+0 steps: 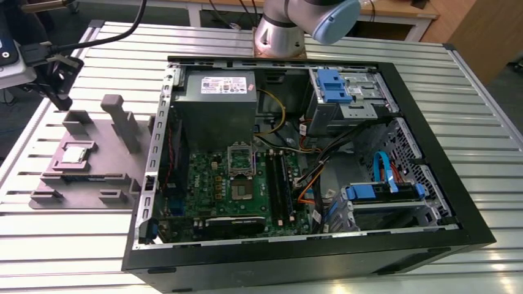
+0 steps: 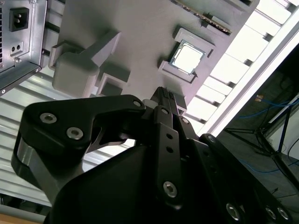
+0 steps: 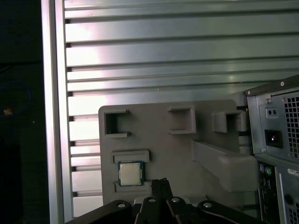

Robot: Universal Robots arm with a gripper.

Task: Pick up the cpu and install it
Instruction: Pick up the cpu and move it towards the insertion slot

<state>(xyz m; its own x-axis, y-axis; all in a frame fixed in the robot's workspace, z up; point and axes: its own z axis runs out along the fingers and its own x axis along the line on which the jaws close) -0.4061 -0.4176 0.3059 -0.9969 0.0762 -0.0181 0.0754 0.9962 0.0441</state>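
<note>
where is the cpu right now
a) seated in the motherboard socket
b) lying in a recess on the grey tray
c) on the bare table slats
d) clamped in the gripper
b: the cpu lies flat between two ledges on the grey tray.

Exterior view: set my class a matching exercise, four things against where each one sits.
Things: 1 cpu; 2 tray; 3 circuit board; 4 power supply.
Places: a on the table, at the exterior view's left of the computer case; b in a tray pocket; c flat on the case's floor; d in the case, nearest the arm's base.
Pairs: 1-b; 2-a; 3-c; 4-d.
</note>
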